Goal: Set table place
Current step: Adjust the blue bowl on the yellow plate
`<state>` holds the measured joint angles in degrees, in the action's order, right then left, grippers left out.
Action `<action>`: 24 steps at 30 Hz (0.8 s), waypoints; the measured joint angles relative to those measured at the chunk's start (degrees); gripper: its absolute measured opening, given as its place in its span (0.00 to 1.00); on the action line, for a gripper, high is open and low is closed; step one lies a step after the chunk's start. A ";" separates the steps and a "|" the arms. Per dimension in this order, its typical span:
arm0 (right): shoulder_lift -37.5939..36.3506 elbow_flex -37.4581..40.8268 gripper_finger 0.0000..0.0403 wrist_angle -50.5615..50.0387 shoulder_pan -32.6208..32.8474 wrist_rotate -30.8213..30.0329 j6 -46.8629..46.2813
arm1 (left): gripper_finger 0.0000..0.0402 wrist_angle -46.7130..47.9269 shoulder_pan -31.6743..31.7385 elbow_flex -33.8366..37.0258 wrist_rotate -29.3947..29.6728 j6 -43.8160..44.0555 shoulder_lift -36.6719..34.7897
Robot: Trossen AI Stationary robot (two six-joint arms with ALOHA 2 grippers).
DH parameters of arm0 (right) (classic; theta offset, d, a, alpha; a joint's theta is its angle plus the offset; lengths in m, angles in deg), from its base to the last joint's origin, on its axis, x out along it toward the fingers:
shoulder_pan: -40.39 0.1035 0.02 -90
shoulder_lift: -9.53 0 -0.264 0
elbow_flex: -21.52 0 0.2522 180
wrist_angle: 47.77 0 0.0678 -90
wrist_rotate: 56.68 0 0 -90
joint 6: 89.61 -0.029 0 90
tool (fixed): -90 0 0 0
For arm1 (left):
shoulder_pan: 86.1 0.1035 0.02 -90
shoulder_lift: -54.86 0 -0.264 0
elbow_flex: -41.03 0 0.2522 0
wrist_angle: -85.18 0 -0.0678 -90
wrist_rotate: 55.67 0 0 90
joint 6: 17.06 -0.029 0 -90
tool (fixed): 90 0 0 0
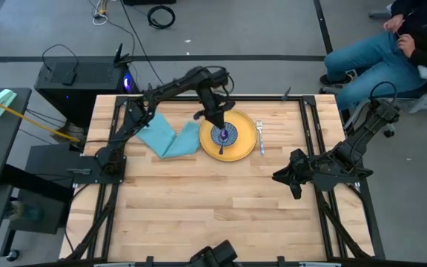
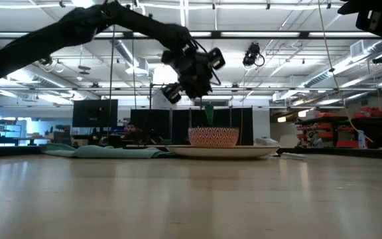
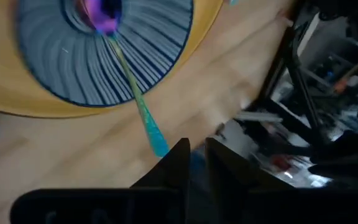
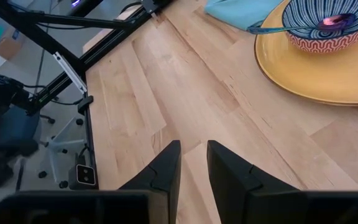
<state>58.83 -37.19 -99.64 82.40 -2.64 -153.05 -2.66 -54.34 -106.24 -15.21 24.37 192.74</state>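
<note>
A yellow plate [image 1: 242, 147] lies on the table [image 1: 199, 200] at the far middle. A blue patterned bowl [image 1: 227, 135] stands on the plate. The spoon [image 3: 126, 71] has its purple head in the bowl, and its teal handle [image 4: 269, 27] leans over the rim. A fork [image 1: 259, 135] lies just right of the plate, a light blue napkin [image 1: 170, 138] left of it. My left gripper [image 3: 196, 155] hovers just above the handle's free end, fingers a little apart, nothing between them. My right gripper [image 4: 193, 152] waits slightly open at the table's right side.
Black rails [image 1: 313, 141] run along the table's edges. A person in jeans [image 1: 376, 52] sits beyond the far right corner. Bare wood [image 1: 213, 215] takes up the near half of the table.
</note>
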 joint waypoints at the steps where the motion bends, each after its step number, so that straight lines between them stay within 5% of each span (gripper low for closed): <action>1: 0.00 0.00 0.21 0.02 0.01 0.02 0.00 | 0.13 0.22 0.24 0.00 1.81 -1.29 -1.28; 9: 0.02 0.00 0.21 0.04 -0.01 0.02 -0.03 | 0.10 11.20 -0.19 -0.05 33.96 -13.48 -7.38; 24: 0.02 0.00 0.21 -0.54 0.19 0.78 -2.43 | 0.11 9.93 -5.86 12.35 34.37 -28.10 -6.60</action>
<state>58.85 -37.19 -100.19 82.59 -1.87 -155.48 7.27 -60.20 -93.90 19.16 -3.73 186.14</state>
